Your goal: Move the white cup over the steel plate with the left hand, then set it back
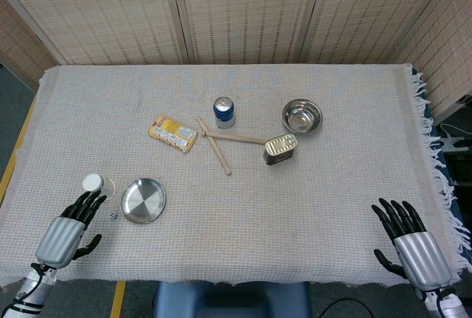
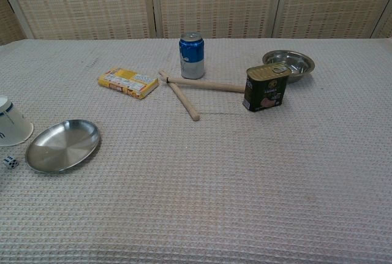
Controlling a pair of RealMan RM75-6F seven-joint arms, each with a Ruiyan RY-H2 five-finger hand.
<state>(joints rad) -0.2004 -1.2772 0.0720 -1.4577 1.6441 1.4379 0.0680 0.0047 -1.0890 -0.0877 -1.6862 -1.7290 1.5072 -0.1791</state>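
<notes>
Left robot hand (image 1: 70,228) released, fingertips just short of white cup (image 1: 96,184) at lower left; cup beside steel plate (image 1: 143,201), so a careless grasp risks tipping it.

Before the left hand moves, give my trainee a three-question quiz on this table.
1. True or false: the left hand already holds the cup.
2. Which lies nearest the plate? A) die B) can C) bowl
3. Fill in: the two wooden sticks lie between the yellow packet and the ____.

Key: 1 false, its fingers only reach near the cup, holding nothing. 2 A. 3 tin.
</notes>
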